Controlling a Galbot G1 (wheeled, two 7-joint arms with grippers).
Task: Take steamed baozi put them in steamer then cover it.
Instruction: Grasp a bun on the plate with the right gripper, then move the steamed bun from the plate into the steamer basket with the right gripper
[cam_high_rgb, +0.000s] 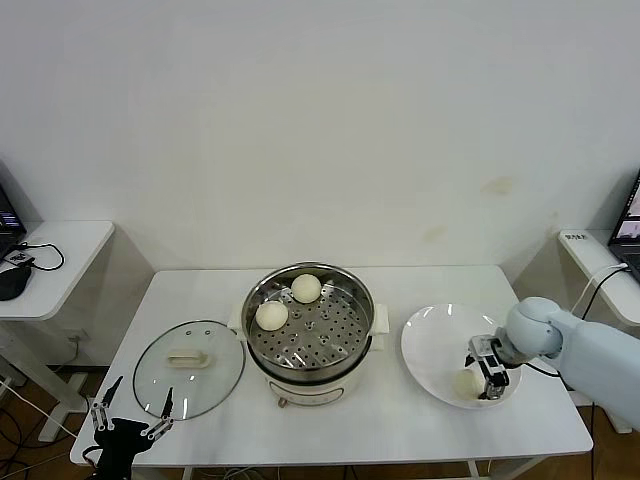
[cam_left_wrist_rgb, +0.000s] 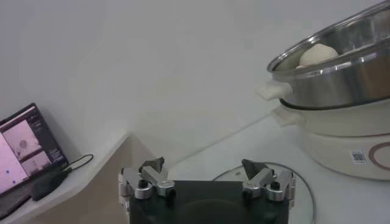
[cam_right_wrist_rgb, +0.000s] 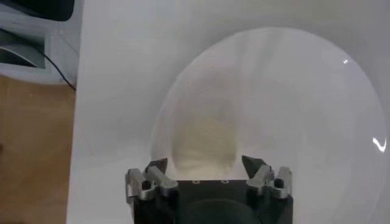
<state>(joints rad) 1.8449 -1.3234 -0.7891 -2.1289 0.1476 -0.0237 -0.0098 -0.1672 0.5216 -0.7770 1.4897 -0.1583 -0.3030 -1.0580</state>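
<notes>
Left claw (cam_high_rgb: 132, 412): parked well above the front left edge of the tabletop (cam_high_rgb: 400, 420), fingers spread wide, nothing between them. Idle.

Cover (cam_high_rgb: 189, 368): glass lid laid flat on the tabletop, left of the steamer, handle up. Not yet needed.

Steamer (cam_high_rgb: 311, 325): steel basket on the white cooker base at the centre of the tabletop. Two steamed baozi are seated on the perforated floor, one at the far side (cam_high_rgb: 306, 288) and one at the left (cam_high_rgb: 271, 315). The near and right parts of the floor are free.

Plate (cam_high_rgb: 440, 345): white, right of the steamer. One baozi (cam_high_rgb: 465, 382) lies on its near part.

Right claw (cam_high_rgb: 487, 378): lowered onto the plate, fingers astride that baozi. In the right wrist view the bun (cam_right_wrist_rgb: 204, 146) is seen between the two fingertips, which are still parted; whether they touch the dough cannot be told.

Step in hand, as judged: the third bun is being grasped. The closing is best kept gentle and centred on the bun's widest part, so that the soft dough is not dented or squeezed out sideways. The lift is best made straight up, clear of the plate rim, then carried to a free patch of the steamer floor.
</notes>
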